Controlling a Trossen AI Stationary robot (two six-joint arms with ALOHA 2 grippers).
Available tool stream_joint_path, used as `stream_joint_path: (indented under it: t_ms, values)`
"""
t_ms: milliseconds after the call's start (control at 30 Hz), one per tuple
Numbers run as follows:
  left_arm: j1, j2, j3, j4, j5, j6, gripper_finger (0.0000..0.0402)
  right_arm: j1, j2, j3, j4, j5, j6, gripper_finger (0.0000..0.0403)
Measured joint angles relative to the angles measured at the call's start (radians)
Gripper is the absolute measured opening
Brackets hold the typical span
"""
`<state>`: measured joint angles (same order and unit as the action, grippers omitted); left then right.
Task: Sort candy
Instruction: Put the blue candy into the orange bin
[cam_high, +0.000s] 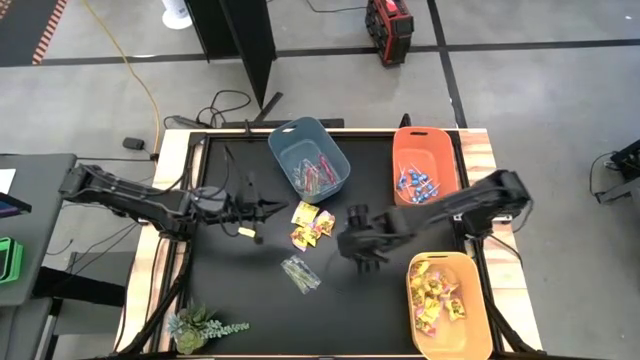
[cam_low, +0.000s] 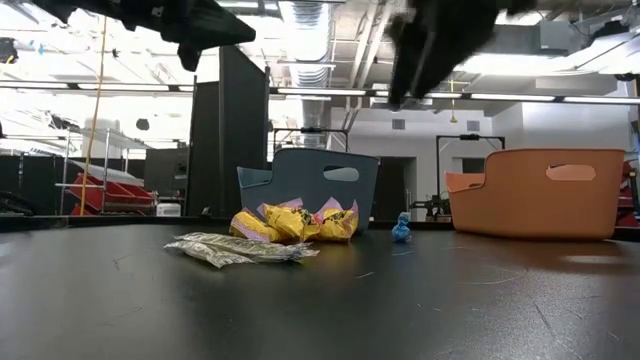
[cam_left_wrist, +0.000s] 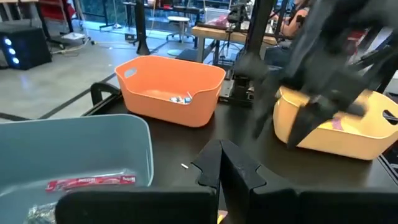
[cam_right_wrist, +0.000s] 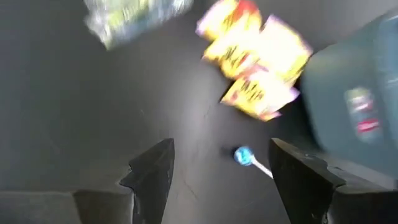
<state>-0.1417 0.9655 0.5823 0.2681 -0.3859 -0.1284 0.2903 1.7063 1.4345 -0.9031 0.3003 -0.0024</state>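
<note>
Hovering my right gripper (cam_right_wrist: 217, 171), fingers spread, over the blue lollipop (cam_right_wrist: 242, 155) lying between them; light, rolls easily, so I'd pinch its head. Left gripper (cam_high: 262, 208) pressed together, empty.

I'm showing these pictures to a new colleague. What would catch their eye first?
Likely the yellow packets heaped mid-table beside the blue-grey bin, with the right gripper open above a lone blue lollipop. The orange bin and yellow bin line the right edge.
</note>
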Motion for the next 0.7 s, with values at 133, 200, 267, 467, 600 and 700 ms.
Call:
stream_joint_path:
  t_ms: [133, 200, 267, 467, 600, 700]
  values:
    - [-0.026, -0.013, 0.0, -0.011, 0.008, -0.004, 0.0002, -0.084, 0.101, 0.0, -0.083, -0.061, -0.035, 0.0276]
    - [-0.046, -0.013, 0.0, -0.013, 0.011, 0.01, 0.0002, -0.116, 0.141, 0.0, -0.102, -0.076, -0.056, 0.0275]
    - [-0.06, -0.012, 0.0, -0.018, 0.011, 0.028, 0.0002, -0.143, 0.17, 0.0, -0.089, -0.096, -0.087, 0.0271]
    - [-0.073, -0.013, 0.0, -0.022, 0.01, 0.037, 0.0002, -0.194, 0.225, 0.0, -0.072, -0.116, -0.125, 0.0222]
    - [-0.073, -0.013, 0.0, -0.027, 0.01, 0.037, 0.0002, -0.218, 0.248, 0.0, -0.044, -0.124, -0.14, 0.0188]
    - [-0.073, -0.013, 0.0, -0.027, 0.01, 0.037, 0.0002, -0.232, 0.268, 0.0, -0.036, -0.126, -0.153, 0.0175]
